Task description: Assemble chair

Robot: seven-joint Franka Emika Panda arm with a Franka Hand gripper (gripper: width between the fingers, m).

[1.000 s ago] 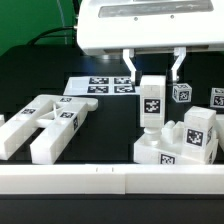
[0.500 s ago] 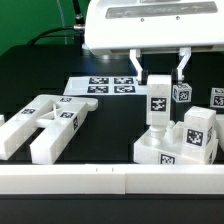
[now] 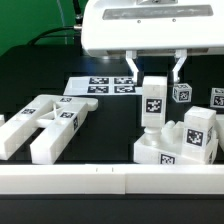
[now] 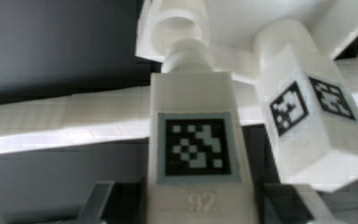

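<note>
Overhead, gripper [image 3: 154, 72] tilted, clamping upright bar [image 3: 152, 104]

A black tabletop [image 3: 110, 130] fills the scene under bright, even light, edged in front by a white rail [image 3: 100, 185]. Behind it stands a green wall [image 3: 25, 25], with the marker board [image 3: 95, 85] lying flat toward the back.

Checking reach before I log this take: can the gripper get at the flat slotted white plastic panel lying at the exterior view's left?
Probably not yet: the gripper is shut on the upright white tagged plastic bar. Nothing visible stands between it and the slotted panel, though.
</note>
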